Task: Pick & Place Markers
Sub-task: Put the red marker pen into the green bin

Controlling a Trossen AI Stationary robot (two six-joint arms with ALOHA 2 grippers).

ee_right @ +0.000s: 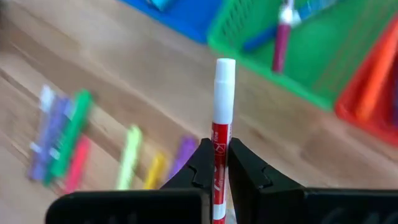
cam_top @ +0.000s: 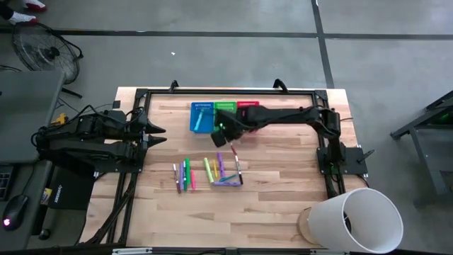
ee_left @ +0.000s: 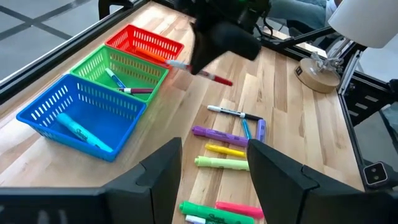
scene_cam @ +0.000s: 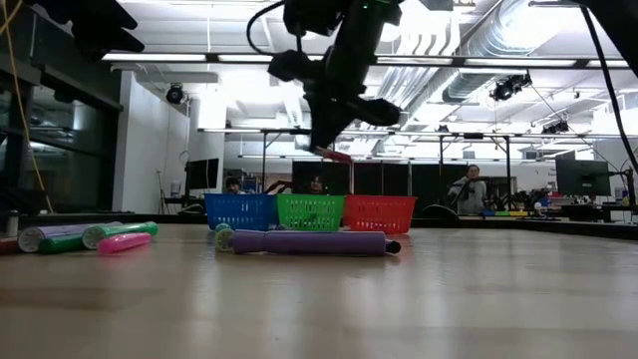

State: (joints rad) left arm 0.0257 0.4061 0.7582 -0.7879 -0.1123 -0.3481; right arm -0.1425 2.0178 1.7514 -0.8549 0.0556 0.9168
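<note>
right pincer (ee_right: pixel 215 167) clamped tight on a red marker (ee_right: pixel 220 137), held above the table near the green basket (ee_right: pixel 323 56).

A wooden table (cam_top: pixel 269 205) carries 3 small baskets in a row near its far edge: a blue basket (cam_top: pixel 201 117), a green basket (cam_top: pixel 225 106) and a red basket (cam_top: pixel 248 105). The right arm reaches across from the right side, its right gripper (cam_top: pixel 221 137) just in front of the baskets. Loose markers (cam_top: pixel 209 171) lie in a scattered row nearer the front. The left gripper (cam_top: pixel 157 135) waits at the table's left edge. A white lamp shade (cam_top: pixel 357 219) stands at the front right corner.
</note>
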